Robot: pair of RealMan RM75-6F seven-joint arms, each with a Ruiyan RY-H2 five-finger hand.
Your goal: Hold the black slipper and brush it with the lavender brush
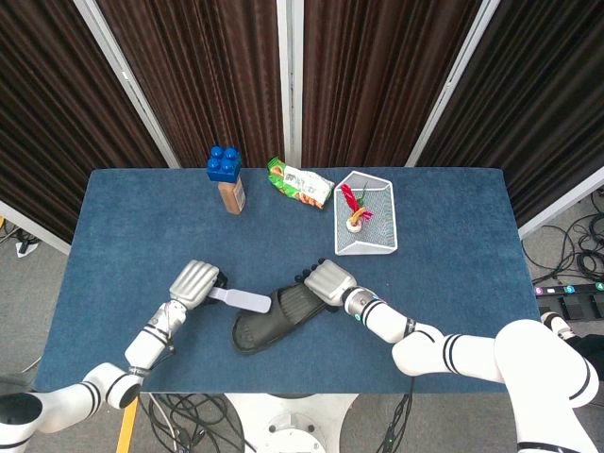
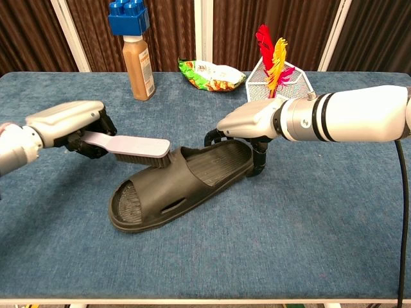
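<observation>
Gripping lavender brush [image 2: 131, 147], left hand [image 2: 63, 121] (right hand [image 2: 252, 123] clasping black slipper [image 2: 176, 183]).

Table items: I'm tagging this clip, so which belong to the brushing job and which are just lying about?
In the job: black slipper, lavender brush, left hand, right hand.

Lying about: bottle with blue block, snack packet, wire basket with feathers.

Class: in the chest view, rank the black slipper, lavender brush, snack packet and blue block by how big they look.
1. black slipper
2. lavender brush
3. snack packet
4. blue block, farther back and cropped, so unsure.
</observation>
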